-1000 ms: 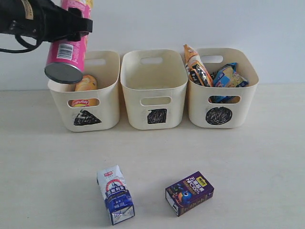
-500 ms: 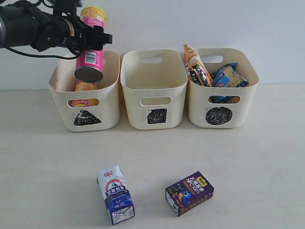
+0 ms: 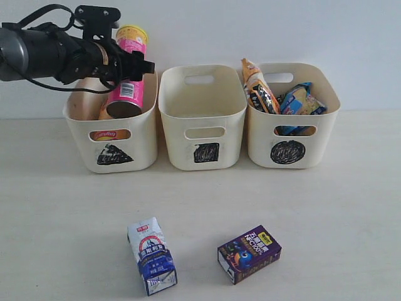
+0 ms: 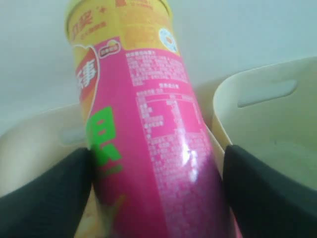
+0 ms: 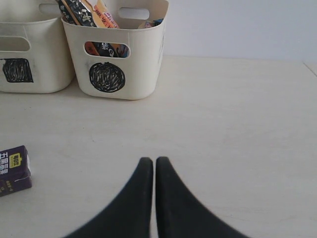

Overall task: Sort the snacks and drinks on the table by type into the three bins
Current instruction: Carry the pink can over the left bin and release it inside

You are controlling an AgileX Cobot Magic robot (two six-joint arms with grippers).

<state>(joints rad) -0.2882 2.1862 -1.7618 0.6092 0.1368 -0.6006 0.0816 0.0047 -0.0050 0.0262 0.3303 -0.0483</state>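
Pink tube (image 3: pixel 130 44), clamped in your left gripper (image 3: pixel 125 66), has dropped from above the triangle bin (image 3: pixel 113 153) to base-inside it, ready for release; right gripper (image 5: pixel 151 161) closed, empty; blue carton (image 3: pixel 152 255) and purple carton (image 3: pixel 249 254) wait in front of the bins.

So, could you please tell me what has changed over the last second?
The left gripper has swung the pink chip tube away from the camera and down, so its base now dips into the triangle bin; it is still gripped. The blue-white carton and purple carton on the table, and the packets in the circle bin, stayed put.
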